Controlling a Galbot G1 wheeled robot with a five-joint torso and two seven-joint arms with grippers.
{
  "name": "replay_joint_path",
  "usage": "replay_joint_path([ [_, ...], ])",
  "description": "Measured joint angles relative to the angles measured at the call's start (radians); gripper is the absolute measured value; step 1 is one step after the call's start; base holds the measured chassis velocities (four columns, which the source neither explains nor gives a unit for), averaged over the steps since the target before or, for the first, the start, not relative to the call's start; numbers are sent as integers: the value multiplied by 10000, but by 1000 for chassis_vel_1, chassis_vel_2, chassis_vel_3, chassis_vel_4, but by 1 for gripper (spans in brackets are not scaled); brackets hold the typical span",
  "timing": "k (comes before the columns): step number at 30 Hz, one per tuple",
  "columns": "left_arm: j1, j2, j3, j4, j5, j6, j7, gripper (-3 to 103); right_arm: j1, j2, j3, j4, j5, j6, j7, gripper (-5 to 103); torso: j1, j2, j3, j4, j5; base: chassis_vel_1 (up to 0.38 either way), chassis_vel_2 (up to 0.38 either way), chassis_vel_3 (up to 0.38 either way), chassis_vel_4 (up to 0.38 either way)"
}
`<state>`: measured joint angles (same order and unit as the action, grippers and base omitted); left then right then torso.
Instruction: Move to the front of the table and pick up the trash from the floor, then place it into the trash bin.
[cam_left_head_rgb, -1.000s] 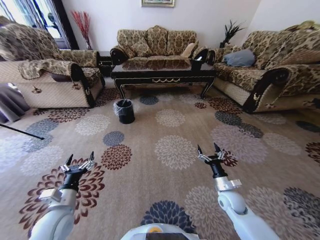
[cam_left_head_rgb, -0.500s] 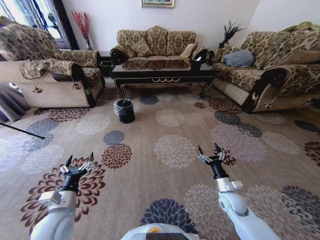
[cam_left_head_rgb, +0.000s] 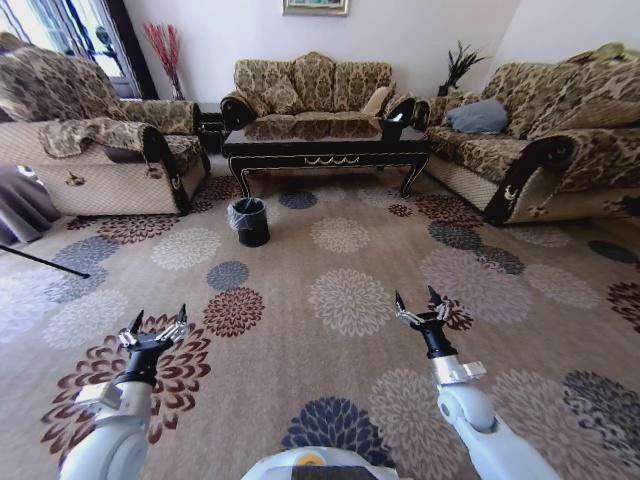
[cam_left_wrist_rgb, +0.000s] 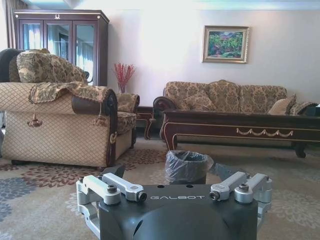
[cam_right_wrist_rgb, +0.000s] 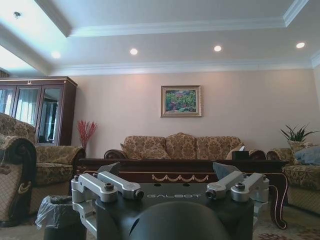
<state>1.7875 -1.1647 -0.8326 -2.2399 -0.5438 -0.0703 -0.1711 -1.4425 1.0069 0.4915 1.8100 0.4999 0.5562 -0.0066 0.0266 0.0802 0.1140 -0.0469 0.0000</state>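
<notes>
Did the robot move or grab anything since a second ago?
Almost nothing changed. The whole head view shifted very slightly, so the camera barely moved. Nothing was grabbed or let go. The left gripper and right gripper stay open and empty, high over the carpet. The trash bin stays by the table, at its left front leg.

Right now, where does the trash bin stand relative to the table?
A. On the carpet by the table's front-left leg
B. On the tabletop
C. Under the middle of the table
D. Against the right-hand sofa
A. In the head view the trash bin sits on the carpet just in front of the table, near its front-left leg; both end effectors, left and right, are open, far short of it.
</notes>
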Motion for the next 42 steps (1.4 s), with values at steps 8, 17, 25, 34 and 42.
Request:
replay_joint_path([
  [8,-117,11,14,170,-16,0,-6,100,85,-9,-85,-87,28,18,-19,100,1,0,0,0,0,0,0,0,0],
  [17,-152,41,23,230,-37,1,-17,100,139,9,-157,-139,24,19,8,100,1,0,0,0,0,0,0,0,0],
  [25,-152,106,21,229,-98,6,-7,100,125,51,-187,-201,-15,6,12,100,2,0,0,0,0,0,0,0,0],
  [34,-133,127,34,229,-90,4,28,100,84,10,-166,-200,105,7,-94,100,2,0,0,0,0,0,0,0,0],
  [42,-113,118,50,242,-68,1,35,100,117,-2,-205,-200,213,43,-186,100,2,0,0,0,1,0,0,0,0],
])
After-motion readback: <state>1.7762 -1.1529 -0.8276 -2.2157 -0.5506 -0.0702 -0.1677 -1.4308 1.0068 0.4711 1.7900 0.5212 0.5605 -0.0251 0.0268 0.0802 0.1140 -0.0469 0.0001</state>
